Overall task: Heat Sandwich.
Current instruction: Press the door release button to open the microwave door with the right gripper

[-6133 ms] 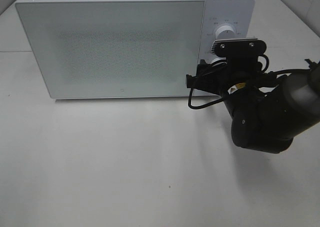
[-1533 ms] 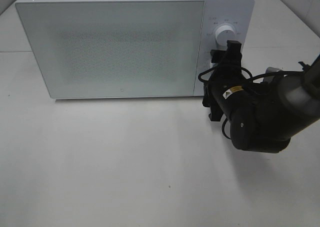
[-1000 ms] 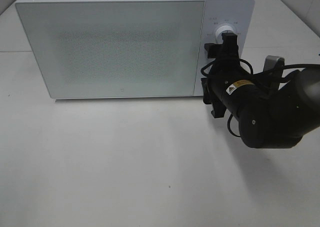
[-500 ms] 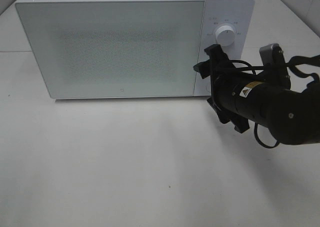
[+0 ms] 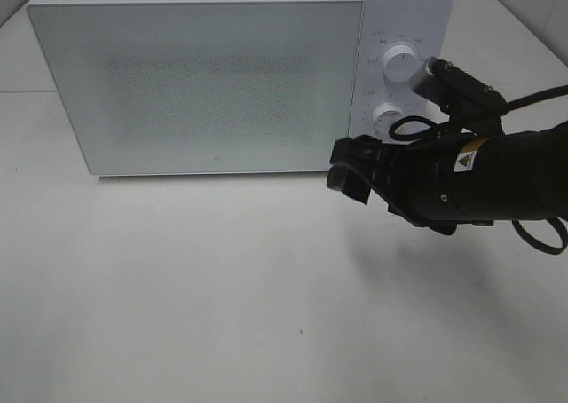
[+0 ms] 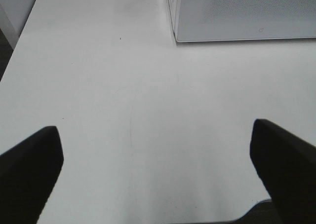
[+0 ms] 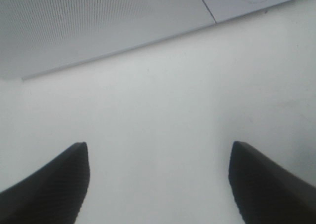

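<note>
- Right tool [image 5: 349, 174]: jaws stand wide apart with nothing between them. In the right wrist view only bare desk [image 5: 222, 288] shows between the two dark fingers [image 7: 49, 184].
- Position: the right tool hangs just in front of the microwave [image 5: 195, 83], low at the corner where the door [image 5: 266, 30] meets the control panel. It sits below the lower dial [image 5: 388, 116] and touches neither.
- Left tool [image 6: 158, 184]: fully spread and empty. It is over open desk, well apart from the microwave, and is seen in its own wrist view only.
- Sandwich: not visible in any view. The door is shut and its frosted front hides the inside. Judgement: it is probably inside, but this cannot be confirmed.
- Step in hand, as judged: working the controls, namely the upper dial [image 5: 400, 64] or the lower one.
- Recommended practice:
  - Raise the right tool square to the chosen dial, so one finger passes either side of the knob.
  - Close lightly on the knob rim only.
  - Rotate about the knob's own axis, with no inward push that could slide the microwave back across the desk.
- Caution: the loose cable [image 5: 404, 126] loops close to the lower dial and should be kept from snagging it.
- Caution: the dial markings are too small to read here.
</note>
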Motion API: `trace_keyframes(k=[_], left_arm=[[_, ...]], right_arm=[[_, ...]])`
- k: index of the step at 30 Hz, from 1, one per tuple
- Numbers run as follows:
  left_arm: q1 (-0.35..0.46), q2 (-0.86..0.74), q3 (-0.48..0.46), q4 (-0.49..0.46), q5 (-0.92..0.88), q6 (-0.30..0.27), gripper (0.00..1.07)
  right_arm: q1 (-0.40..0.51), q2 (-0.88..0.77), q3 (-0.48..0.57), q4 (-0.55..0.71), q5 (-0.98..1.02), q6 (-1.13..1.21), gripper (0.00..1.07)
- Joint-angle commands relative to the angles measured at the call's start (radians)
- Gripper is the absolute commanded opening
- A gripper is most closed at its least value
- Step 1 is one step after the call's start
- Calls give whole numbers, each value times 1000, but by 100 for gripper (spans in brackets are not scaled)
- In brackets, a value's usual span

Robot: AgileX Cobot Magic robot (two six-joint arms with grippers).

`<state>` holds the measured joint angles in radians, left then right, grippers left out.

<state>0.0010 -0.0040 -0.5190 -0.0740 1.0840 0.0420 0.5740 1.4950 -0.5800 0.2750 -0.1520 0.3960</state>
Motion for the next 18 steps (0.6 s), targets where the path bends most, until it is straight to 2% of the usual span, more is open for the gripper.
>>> trace_keyframes(k=[1, 3, 6, 12, 18], left_arm=[[-1, -17, 2, -5, -13, -5, 98], [-1, -17, 2, -5, -13, -5, 98], [-1, -17, 2, -5, -13, -5, 98], [-1, -17, 2, -5, -13, -5, 98], [-1, -17, 2, -5, -13, -5, 98]], right_arm=[[-5, -54, -5, -14, 158, -184, 76], [-5, -91, -5, -24, 264, -283, 76], [-5, -115, -5, -56, 339, -308, 76], [-5, -229, -6, -193, 565, -309, 76], [-5, -372, -6, -252, 739, -309, 76]])
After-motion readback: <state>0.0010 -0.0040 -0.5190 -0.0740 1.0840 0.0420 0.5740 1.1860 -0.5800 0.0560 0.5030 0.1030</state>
